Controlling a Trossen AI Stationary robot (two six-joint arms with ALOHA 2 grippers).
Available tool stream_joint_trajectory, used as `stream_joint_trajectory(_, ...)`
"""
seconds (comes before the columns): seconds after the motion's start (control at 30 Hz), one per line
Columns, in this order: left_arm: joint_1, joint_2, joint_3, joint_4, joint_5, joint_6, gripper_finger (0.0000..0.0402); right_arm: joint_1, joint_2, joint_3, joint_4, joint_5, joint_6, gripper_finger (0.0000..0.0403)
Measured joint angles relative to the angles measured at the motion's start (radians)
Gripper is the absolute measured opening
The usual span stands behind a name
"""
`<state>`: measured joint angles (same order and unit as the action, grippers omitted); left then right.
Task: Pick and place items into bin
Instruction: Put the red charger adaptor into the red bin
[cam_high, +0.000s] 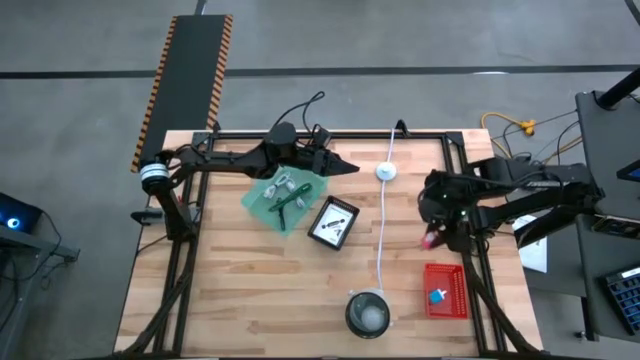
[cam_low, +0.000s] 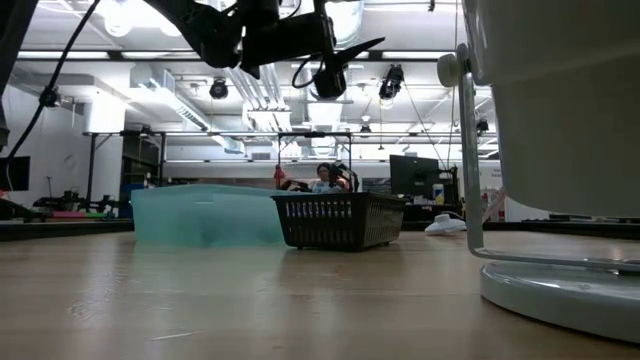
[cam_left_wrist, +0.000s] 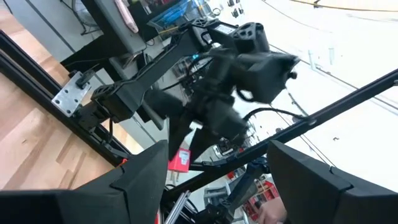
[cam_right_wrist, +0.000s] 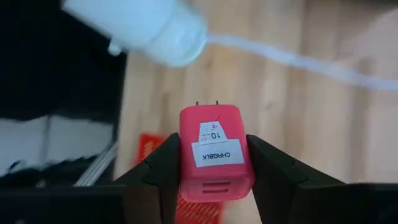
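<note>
The right tool is clamped on a pink charger block, prongs pointing away from the wrist, white label facing up. In the right wrist view a bit of red shows just under and behind the block, so the red bin looks close. The overhead view makes it clearer: the pink block hangs over the right side of the table, and the bin sits just toward the front edge from it, already holding a small blue thing. The right arm is obviously the nearer one, and the move probably comes down to a short carry toward the front, then a release.

Farther off, past the white cord and puck, the left tool hovers with fingers apart and nothing between them, next to the green tray of cables and bits. A black tray with a card sits beside that.

The low view shows the green tray and a black basket; the pink block doesn't appear there.
</note>
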<state>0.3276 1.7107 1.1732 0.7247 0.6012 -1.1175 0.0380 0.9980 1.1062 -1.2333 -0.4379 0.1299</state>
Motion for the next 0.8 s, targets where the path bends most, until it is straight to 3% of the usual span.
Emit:
stream_joint_trajectory(0.37,0.006,0.000,-0.002,0.000,0.055,0.000,0.0256,0.059,-0.046,-0.174,-0.080,-0.255,0.067,0.0138)
stream_joint_trajectory(0.8,0.035,0.000,-0.002,0.000,0.060,0.000,0.0256,0.164,-0.047,-0.378,-0.007,-0.379,0.118,0.0139)
